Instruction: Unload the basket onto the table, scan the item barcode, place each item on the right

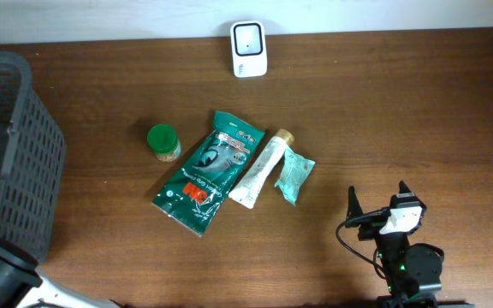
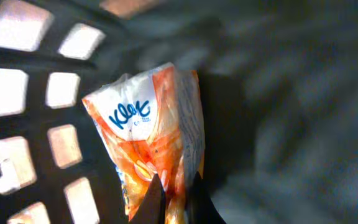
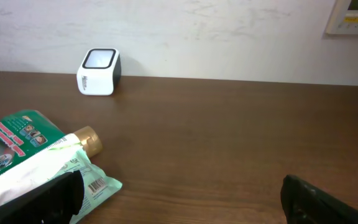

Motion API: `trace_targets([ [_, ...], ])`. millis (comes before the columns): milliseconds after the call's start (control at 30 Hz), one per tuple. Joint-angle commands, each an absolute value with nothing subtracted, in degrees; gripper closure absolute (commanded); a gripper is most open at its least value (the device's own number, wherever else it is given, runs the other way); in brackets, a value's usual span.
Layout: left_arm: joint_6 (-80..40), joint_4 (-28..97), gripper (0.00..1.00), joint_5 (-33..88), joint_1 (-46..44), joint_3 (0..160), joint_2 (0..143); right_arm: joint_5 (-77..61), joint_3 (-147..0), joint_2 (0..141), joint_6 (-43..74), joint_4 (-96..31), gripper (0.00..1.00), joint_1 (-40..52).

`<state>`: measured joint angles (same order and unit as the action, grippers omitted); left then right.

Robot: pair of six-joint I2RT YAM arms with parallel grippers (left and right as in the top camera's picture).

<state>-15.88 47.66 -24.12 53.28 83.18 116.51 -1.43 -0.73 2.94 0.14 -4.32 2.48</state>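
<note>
My left gripper was clenched on the tissue pack inside the basket at the desk's left edge. My right gripper hung open. I judged nothing had been presented to the scanner yet.

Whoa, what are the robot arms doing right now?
The left gripper is down inside the grey basket, pinched shut on an orange-and-white tissue pack. The right gripper is open near the front edge of the table, holding nothing. The white scanner sits at the back, and a green pouch, a tube and a green-lidded jar lie in the middle. Nothing is at the scanner yet.
</note>
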Motion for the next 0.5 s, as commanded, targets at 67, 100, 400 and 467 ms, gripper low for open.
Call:
trace_targets([
  [67, -13.8, 49.5, 1.00, -4.1, 46.6, 91.2, 103.7, -1.5, -0.3, 2.7, 0.2, -4.5, 0.02, 2.2],
  [100, -13.8, 48.8, 1.00, -1.3, 44.4, 91.4, 98.8, -1.5, -0.3, 2.7, 0.2, -4.5, 0.02, 2.2],
  [400, -6.7, 48.0, 1.00, 4.7, 2.9, 89.0, 83.1, -1.5, -0.3, 2.7, 0.2, -4.5, 0.02, 2.2],
  [467, -2.9, 48.3, 1.00, 4.8, -7.7, 88.8, 89.1, -1.5, -0.3, 2.7, 0.2, -4.5, 0.02, 2.2],
])
